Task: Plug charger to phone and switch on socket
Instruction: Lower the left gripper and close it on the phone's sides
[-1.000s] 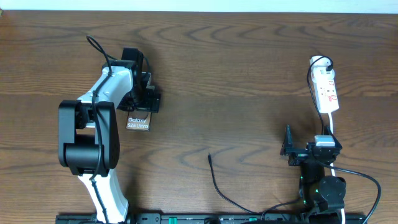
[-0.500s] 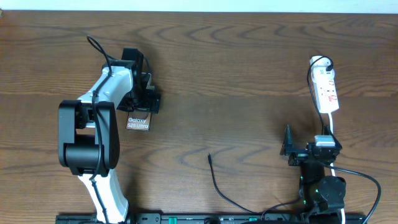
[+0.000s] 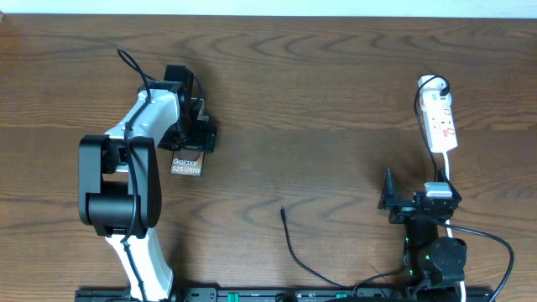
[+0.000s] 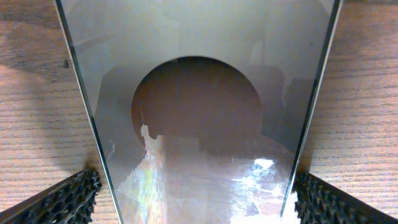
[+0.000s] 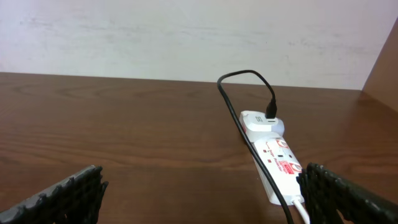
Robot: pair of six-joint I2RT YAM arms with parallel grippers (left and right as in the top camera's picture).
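- Overhead shows no change over the last second: neither arm has moved and nothing on the worktop [image 3: 319, 101] has shifted.
- The left claw [image 3: 195, 138] is spread fully, astride the middle of the phone [image 3: 186, 165]. Its wrist view shows the phone flat between the fingers [image 4: 62, 202], edges just beside the pads, with no squeeze evident.
- The right claw [image 3: 390, 201] is equally wide and holds nothing.
- The charger [image 3: 294, 252] has its tip loose on the worktop, left of the right claw and well apart from the phone.
- The socket [image 3: 440, 126] lies ahead of the right claw, with a black lead plugged into its far end.
- By my reading the task has barely begun: the tip is not yet fetched and the switch is untouched.
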